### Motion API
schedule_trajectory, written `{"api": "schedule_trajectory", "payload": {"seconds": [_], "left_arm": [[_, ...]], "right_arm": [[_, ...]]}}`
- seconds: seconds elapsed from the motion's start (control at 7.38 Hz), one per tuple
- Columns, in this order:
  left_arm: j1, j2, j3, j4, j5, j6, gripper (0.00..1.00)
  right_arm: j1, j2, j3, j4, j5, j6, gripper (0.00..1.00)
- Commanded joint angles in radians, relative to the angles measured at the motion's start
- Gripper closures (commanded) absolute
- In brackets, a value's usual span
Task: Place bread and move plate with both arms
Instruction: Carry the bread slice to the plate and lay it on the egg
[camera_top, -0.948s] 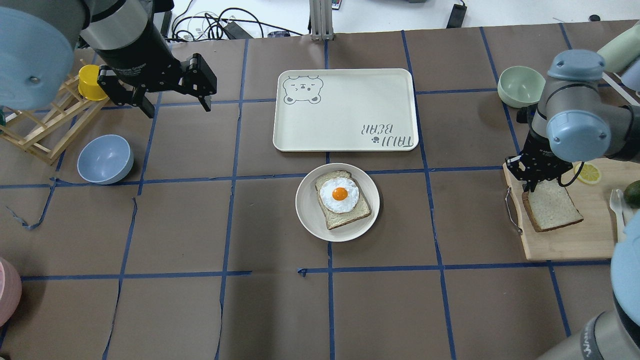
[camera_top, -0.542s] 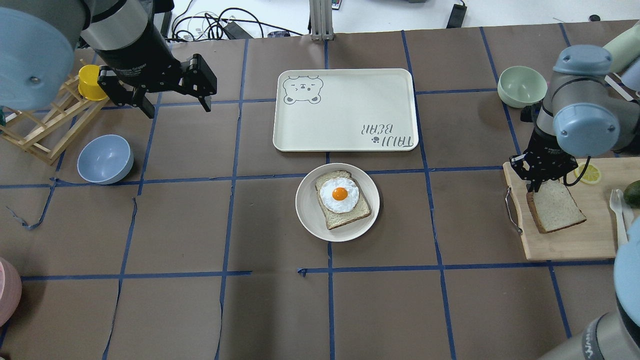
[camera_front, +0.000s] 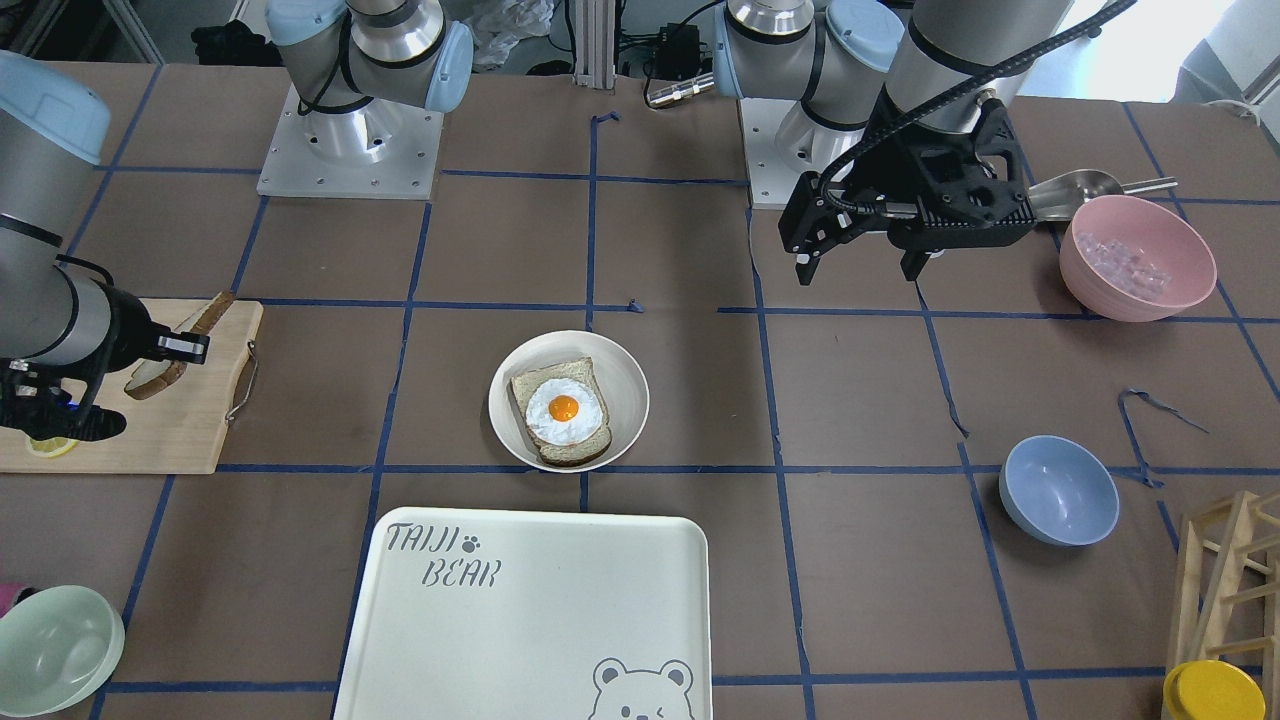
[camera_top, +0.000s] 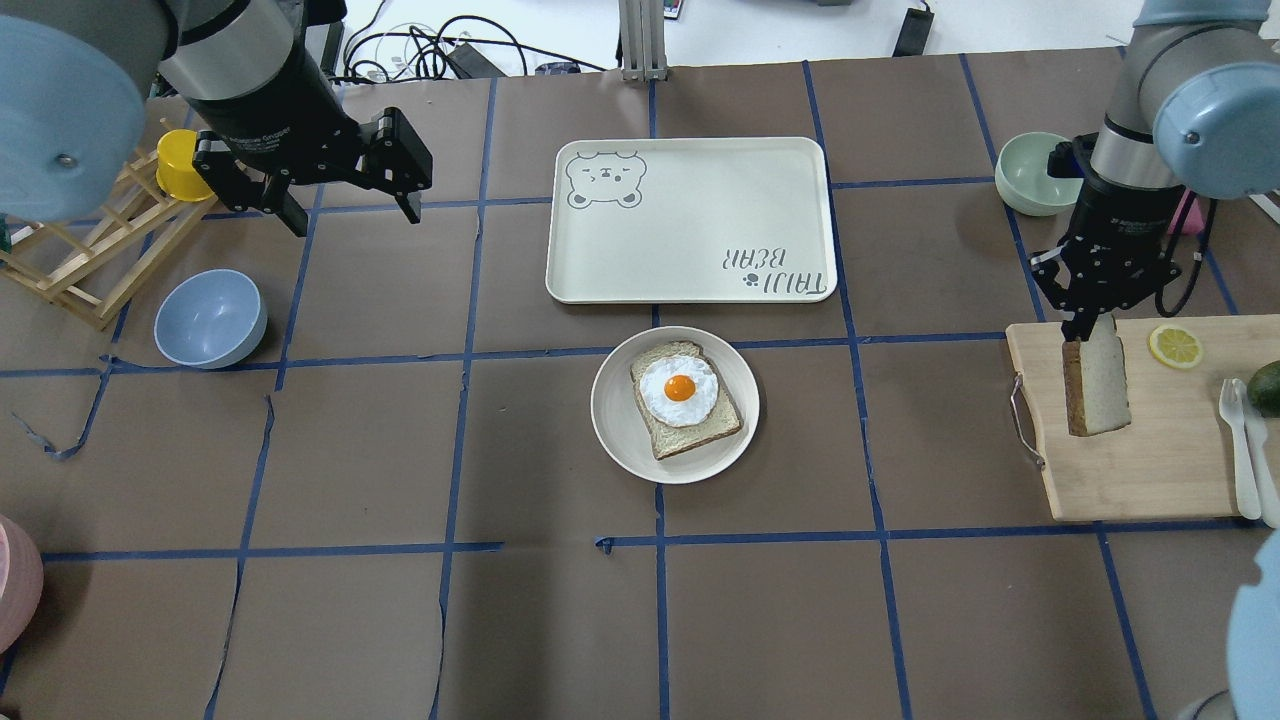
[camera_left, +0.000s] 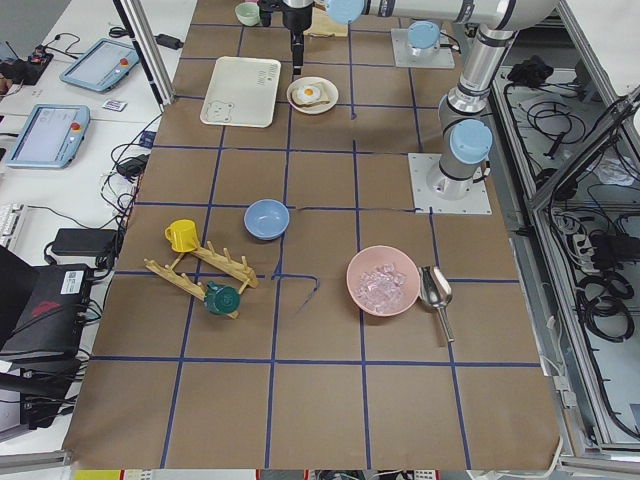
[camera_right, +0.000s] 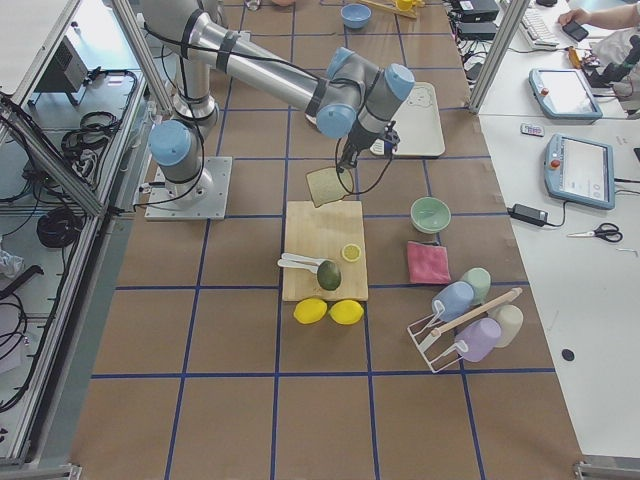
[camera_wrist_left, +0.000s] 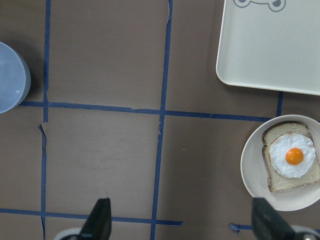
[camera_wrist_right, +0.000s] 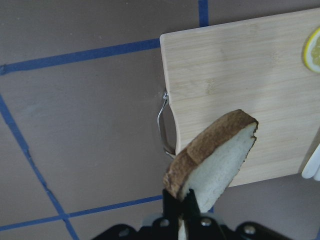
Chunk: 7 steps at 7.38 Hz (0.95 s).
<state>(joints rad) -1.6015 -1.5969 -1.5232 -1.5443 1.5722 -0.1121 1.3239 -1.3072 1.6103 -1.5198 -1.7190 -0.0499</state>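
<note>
Right pincer (camera_top: 1086, 330): we are pinching the bread (camera_top: 1098, 385) by its top edge, with both fingers squeezing tight on it.
Bread: it is hanging down on its edge right under our right pincer, and we are holding it up in the air above the wooden board (camera_top: 1150, 470).
Left pincer (camera_top: 355, 218): we are holding it wide open with nothing in it, and it is hovering over the brown worktop (camera_top: 400, 450).
Plate (camera_top: 610, 420): it is sitting on the worktop between our two pincers, well apart from both, off to the left of our right pincer.
Egg slice (camera_top: 680, 390): it is lying flat in the plate.
Tray (camera_top: 690, 220): it is lying just beside the plate, also between our two pincers.
Lemon slice (camera_top: 1175, 346): it is lying on the board near our right pincer, on the side away from the plate.
Blue bowl (camera_top: 210, 318): it is sitting near our left pincer, on the side away from the plate.
</note>
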Motion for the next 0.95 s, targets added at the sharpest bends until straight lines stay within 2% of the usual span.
{"api": "schedule_trajectory", "payload": {"seconds": [0.0,0.27,0.68,0.81], "left_arm": [[0.0,0.0,0.0,0.0,0.0,0.0,0.0],[-0.002,0.0,0.0,0.0,-0.001,-0.003,0.0],[-0.002,0.0,0.0,0.0,-0.001,-0.001,0.0],[-0.002,0.0,0.0,0.0,0.003,0.0,0.0]], "right_arm": [[0.177,-0.003,-0.105,0.072,0.111,0.251,1.0],[0.355,0.028,-0.145,0.055,0.242,0.553,1.0],[0.55,0.126,-0.158,-0.133,0.265,0.775,1.0],[0.569,0.144,-0.153,-0.131,0.26,0.756,1.0]]}}
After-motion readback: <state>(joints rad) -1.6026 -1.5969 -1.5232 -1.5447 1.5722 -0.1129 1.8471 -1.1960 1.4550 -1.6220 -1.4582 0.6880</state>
